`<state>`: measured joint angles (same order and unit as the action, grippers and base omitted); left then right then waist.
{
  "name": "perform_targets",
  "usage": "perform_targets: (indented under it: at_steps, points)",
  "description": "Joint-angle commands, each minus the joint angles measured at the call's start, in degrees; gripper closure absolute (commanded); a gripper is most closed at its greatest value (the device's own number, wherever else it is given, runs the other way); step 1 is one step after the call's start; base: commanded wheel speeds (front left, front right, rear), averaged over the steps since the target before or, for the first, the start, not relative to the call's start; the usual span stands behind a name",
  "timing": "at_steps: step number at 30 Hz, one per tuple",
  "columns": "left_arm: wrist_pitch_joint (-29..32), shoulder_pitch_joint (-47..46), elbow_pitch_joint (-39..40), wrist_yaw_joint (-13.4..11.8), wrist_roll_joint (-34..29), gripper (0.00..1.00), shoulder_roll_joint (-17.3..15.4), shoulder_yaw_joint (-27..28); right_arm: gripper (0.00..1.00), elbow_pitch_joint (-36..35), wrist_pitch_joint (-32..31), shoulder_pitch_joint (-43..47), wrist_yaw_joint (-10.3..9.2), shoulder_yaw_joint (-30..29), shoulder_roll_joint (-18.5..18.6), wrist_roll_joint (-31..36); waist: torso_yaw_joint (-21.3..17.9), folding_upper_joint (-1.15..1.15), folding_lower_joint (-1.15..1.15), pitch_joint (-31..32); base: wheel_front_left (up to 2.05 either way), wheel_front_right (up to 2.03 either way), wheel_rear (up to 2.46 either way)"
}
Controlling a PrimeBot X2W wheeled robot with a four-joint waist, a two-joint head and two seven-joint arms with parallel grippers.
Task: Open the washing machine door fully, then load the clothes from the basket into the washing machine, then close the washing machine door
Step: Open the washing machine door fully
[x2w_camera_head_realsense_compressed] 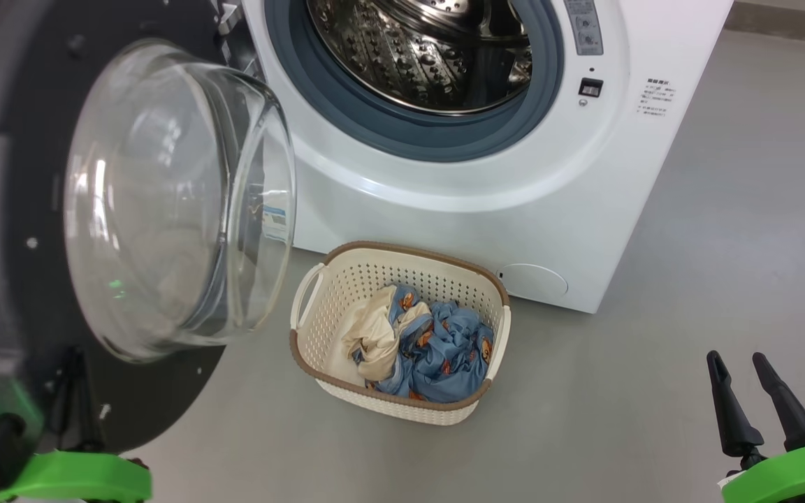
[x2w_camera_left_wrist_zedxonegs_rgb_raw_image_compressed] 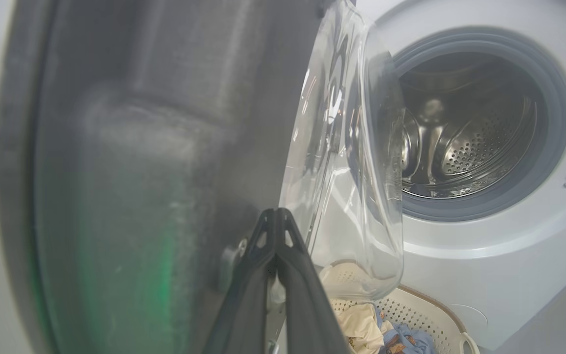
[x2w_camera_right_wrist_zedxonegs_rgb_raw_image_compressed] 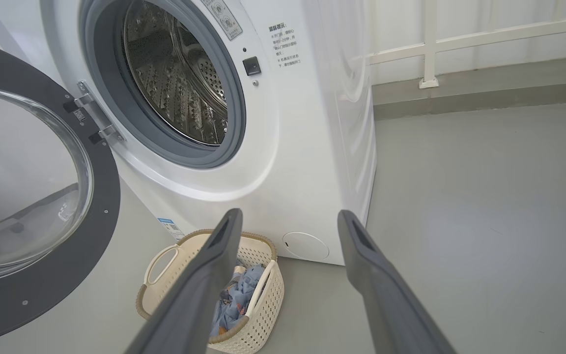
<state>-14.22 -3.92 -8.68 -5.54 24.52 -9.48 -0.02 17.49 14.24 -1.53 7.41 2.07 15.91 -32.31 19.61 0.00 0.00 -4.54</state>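
The washing machine (x2w_camera_head_realsense_compressed: pixel 486 202) stands with its steel drum (x2w_camera_head_realsense_compressed: pixel 423 49) exposed. Its door (x2w_camera_head_realsense_compressed: pixel 179 202) hangs open to the left, black ring and glass bowl facing me. My left gripper (x2w_camera_left_wrist_zedxonegs_rgb_raw_image_compressed: pixel 275 212) is shut with nothing in it, its tips close against the ring's inner face beside the bowl (x2w_camera_left_wrist_zedxonegs_rgb_raw_image_compressed: pixel 352 162); whether they touch it is unclear. The head view shows this left gripper (x2w_camera_head_realsense_compressed: pixel 75 363) at the lower left, dark against the ring. The basket (x2w_camera_head_realsense_compressed: pixel 416 253) sits on the floor before the machine, holding the cream and blue bear-print clothes (x2w_camera_head_realsense_compressed: pixel 423 346). My right gripper (x2w_camera_head_realsense_compressed: pixel 736 358) stands open at the lower right, well away from the basket.
Grey floor (x2w_camera_head_realsense_compressed: pixel 724 244) stretches to the right of the machine. A white railing (x2w_camera_right_wrist_zedxonegs_rgb_raw_image_compressed: pixel 430 49) and a low kerb run along the wall behind it. The open door (x2w_camera_right_wrist_zedxonegs_rgb_raw_image_compressed: pixel 101 221) overhangs the floor left of the basket (x2w_camera_right_wrist_zedxonegs_rgb_raw_image_compressed: pixel 165 255). My right gripper (x2w_camera_right_wrist_zedxonegs_rgb_raw_image_compressed: pixel 288 216) is over bare floor.
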Motion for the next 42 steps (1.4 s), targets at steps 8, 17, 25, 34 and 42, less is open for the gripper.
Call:
perform_targets:
  at_steps: [8, 17, 25, 34, 42]
  points:
    - [-0.8, -6.8, -3.2, 0.4, -0.7, 1.0, -3.1, 8.4, 0.0, -1.6, 0.8, -0.8, 0.08, 0.6, 1.4, 0.3, -0.1, 0.0, 0.0, -2.5, 0.0, 0.0, 0.0]
    - [-0.8, -11.7, -8.4, 1.8, -2.2, 1.0, -3.7, 13.7, 0.0, -2.1, 0.8, -1.8, 0.08, 0.1, 2.2, 0.6, 0.3, 0.0, 0.0, -5.0, 0.0, 0.0, 0.0]
    - [-0.8, -14.6, -11.9, 3.0, -3.8, 1.0, -4.0, 19.4, 0.0, -2.3, 0.8, -2.8, 0.08, 0.3, 3.2, 1.0, 0.5, 0.0, 0.0, -7.4, 0.0, 0.0, 0.0]
    - [-0.8, -17.8, -15.7, 4.7, -6.1, 1.0, -4.3, 24.7, 0.0, -2.5, 0.8, -3.8, 0.08, 0.5, 4.4, 1.5, 0.7, 0.0, 0.0, -9.7, 0.0, 0.0, 0.0]
    - [-0.8, -20.7, -19.1, 5.7, -8.8, 1.0, -4.5, 28.3, 0.0, -2.8, 0.8, -4.5, 0.08, 0.6, 5.0, 1.7, 0.6, 0.0, 0.0, -11.2, 0.0, 0.0, 0.0]
